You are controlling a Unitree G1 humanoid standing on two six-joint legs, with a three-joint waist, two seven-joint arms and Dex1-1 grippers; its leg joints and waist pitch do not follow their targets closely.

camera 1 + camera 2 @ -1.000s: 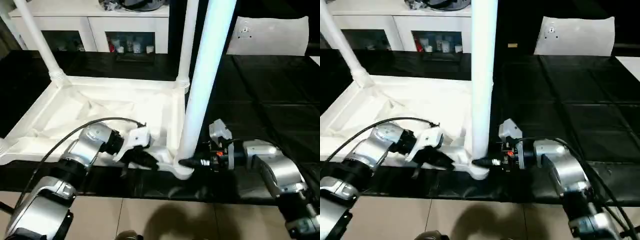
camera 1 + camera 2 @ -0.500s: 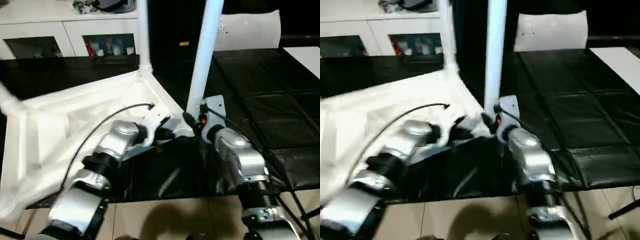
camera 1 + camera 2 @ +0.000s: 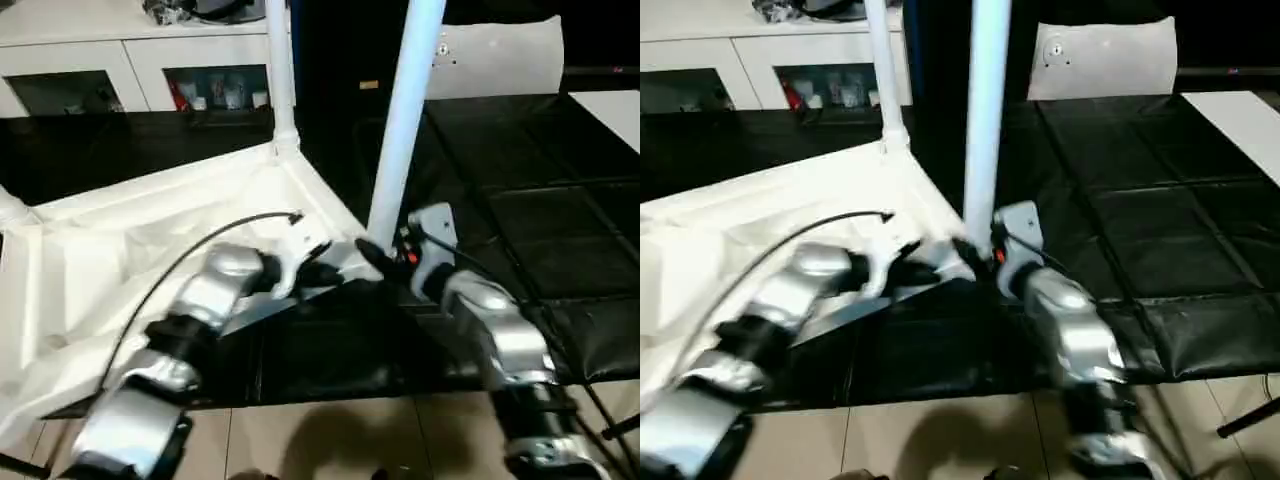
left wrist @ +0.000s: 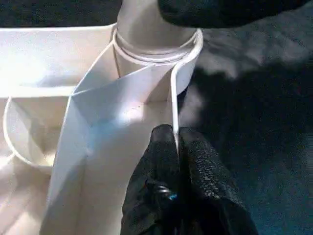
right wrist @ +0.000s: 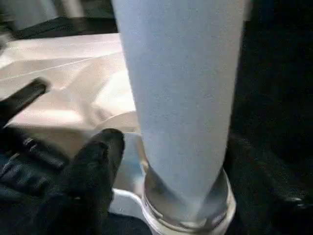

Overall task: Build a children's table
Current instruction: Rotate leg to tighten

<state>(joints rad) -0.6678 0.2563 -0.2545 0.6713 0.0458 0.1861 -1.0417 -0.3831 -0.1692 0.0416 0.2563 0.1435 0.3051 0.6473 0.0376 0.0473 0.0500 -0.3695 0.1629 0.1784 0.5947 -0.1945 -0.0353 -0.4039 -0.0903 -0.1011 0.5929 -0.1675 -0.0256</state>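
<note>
The white tabletop (image 3: pixel 120 240) lies upside down and askew on the black work table. A tall white leg (image 3: pixel 405 110) stands in its near right corner socket (image 4: pixel 151 49). My right gripper (image 3: pixel 378 252) is shut on that leg just above the socket, a black finger (image 5: pixel 100 161) on its side. My left gripper (image 3: pixel 322 272) is shut on the thin rim wall (image 4: pixel 173 103) right beside the same corner. A second leg (image 3: pixel 281 70) stands in the far corner. The stub of a third leg (image 3: pixel 10 208) shows at the left edge.
A white glass-door cabinet (image 3: pixel 130 60) stands behind the black work table (image 3: pixel 520 200). A white pad (image 3: pixel 500 55) lies at the back right. The table's front edge runs below my forearms, with tan floor (image 3: pixel 330 440) beyond it.
Over the last second the tabletop has swung round on the black table, its held corner going away from the front edge. Both grippers kept their hold. The head camera shifted too.
</note>
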